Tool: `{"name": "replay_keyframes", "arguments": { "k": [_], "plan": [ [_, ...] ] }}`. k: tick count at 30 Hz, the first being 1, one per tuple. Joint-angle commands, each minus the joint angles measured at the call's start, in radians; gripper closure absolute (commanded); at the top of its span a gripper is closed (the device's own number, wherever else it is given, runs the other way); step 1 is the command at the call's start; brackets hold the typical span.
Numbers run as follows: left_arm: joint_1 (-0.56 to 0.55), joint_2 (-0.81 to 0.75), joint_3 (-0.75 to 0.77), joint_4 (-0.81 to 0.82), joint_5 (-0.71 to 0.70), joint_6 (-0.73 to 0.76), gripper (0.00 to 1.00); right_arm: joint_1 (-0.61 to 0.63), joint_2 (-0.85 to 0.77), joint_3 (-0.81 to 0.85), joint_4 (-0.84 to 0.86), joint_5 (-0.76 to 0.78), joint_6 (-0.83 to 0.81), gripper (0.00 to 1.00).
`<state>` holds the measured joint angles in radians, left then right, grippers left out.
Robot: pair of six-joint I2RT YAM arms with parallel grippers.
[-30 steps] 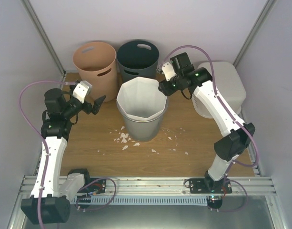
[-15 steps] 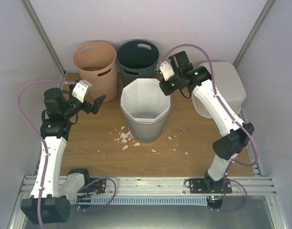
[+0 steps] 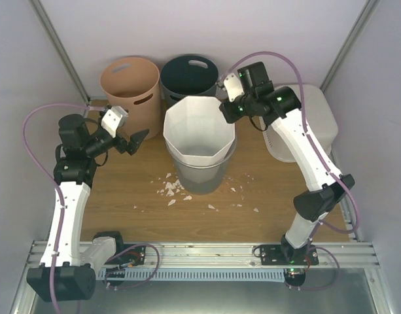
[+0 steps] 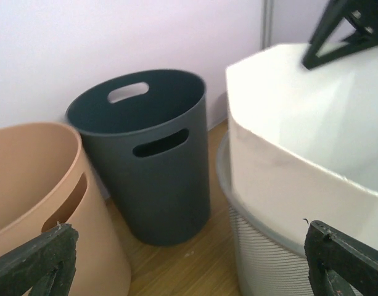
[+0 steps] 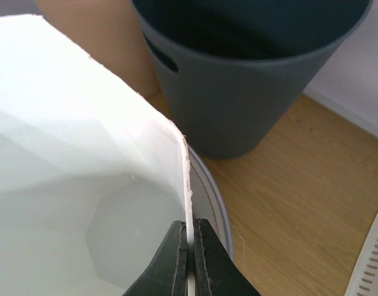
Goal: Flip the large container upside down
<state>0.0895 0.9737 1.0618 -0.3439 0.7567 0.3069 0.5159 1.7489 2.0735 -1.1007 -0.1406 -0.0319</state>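
While left gripper hung released mid-left, I saw right gripper clenched on white faceted bin rim, centre; large container upper right.

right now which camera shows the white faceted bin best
Top external: the white faceted bin shows nearly its whole rim and inside, nested in the grey mesh bin. Left wrist shows only one side wall; right wrist the rim edge pinched by the right gripper and part of the inside.
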Motion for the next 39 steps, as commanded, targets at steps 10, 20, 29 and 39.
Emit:
{"name": "replay_keyframes", "arguments": {
  "k": [10,20,29,39],
  "plan": [
    [-0.117,0.074,0.153,-0.273,0.316,0.582,0.01,-0.093,-0.076,0.265,0.076,-0.127,0.158,0.99],
    [-0.228,0.179,0.219,-0.378,0.200,0.913,0.01,-0.130,-0.243,0.267,0.146,-0.047,0.193,0.99],
    [-0.357,0.298,0.332,-0.492,0.077,0.960,0.01,-0.130,-0.401,0.193,0.273,0.102,0.220,0.99],
    [-0.496,0.446,0.449,-0.751,-0.093,1.048,0.06,-0.130,-0.453,0.146,0.290,0.366,0.169,0.99]
  ]
}}
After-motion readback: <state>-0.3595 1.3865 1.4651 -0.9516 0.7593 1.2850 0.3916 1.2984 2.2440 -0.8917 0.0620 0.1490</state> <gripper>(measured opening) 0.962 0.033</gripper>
